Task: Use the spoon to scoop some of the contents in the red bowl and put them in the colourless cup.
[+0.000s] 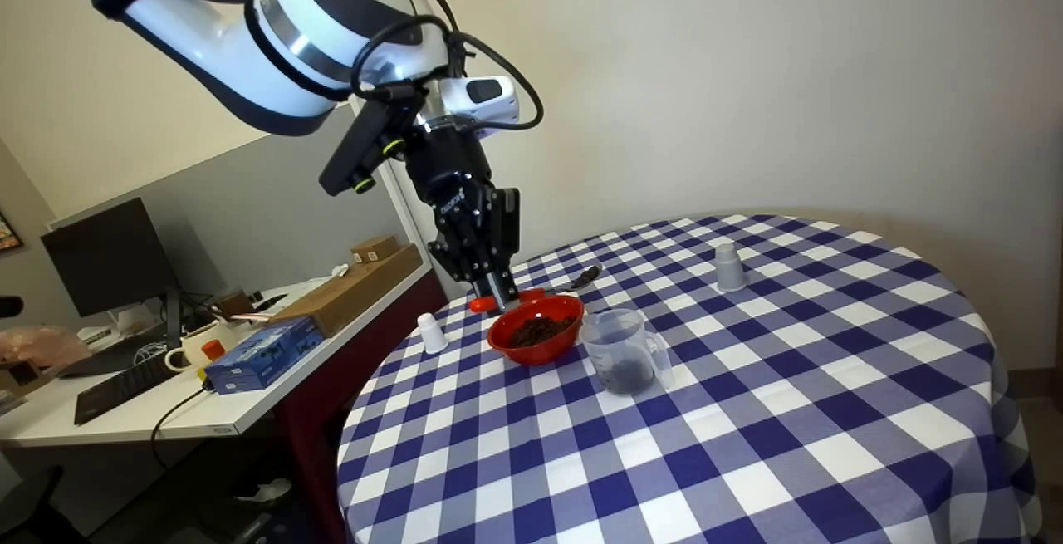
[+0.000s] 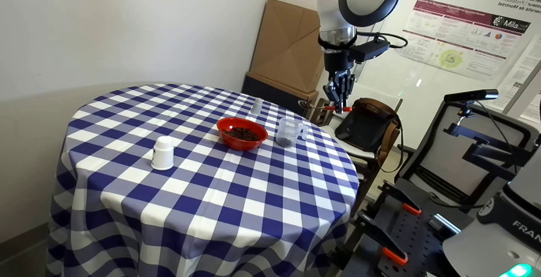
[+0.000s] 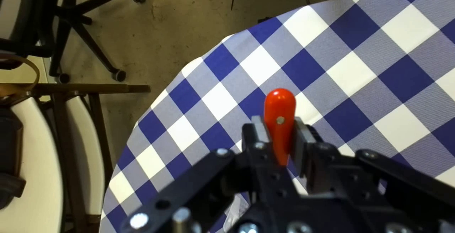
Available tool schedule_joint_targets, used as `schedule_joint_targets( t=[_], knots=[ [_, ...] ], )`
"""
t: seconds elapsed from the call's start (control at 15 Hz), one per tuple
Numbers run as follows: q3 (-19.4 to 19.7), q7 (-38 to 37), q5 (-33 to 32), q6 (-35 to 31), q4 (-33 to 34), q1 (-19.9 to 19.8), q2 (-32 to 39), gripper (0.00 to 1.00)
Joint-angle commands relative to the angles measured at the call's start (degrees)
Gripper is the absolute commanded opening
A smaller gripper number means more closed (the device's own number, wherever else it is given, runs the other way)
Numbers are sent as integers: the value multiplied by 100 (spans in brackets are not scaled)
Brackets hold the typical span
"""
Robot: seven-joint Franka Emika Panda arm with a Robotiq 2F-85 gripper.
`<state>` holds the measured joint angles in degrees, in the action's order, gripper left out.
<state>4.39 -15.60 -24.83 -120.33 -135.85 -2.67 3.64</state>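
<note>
My gripper (image 1: 501,288) is shut on the red handle of the spoon (image 1: 586,276) and holds it roughly level, well above the table. In an exterior view the spoon's head (image 2: 305,105) carries a small heap of dark bits. The wrist view shows the red handle (image 3: 280,108) between the fingers; the spoon's head is hidden there. The red bowl (image 1: 540,354) with dark bits stands upright on the table, also in an exterior view (image 2: 241,145). The colourless cup (image 1: 623,345), clear with a handle, stands beside it with dark contents at its bottom (image 2: 287,132).
Two small white upside-down cups (image 1: 432,334) (image 1: 729,268) stand on the checked tablecloth (image 1: 747,411). The round table's edge curves below the gripper in the wrist view, with a chair (image 3: 35,162) beyond it. A desk (image 1: 183,411) with a blue box stands beside the table.
</note>
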Motion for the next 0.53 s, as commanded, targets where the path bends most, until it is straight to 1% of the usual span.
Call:
schedule_joint_targets(
  t=[0.0, 0.47],
  knots=[
    [-61, -301, -304, 114, 139, 89, 197, 5],
    [-32, -507, -586, 104, 232, 185, 586, 5]
  ],
)
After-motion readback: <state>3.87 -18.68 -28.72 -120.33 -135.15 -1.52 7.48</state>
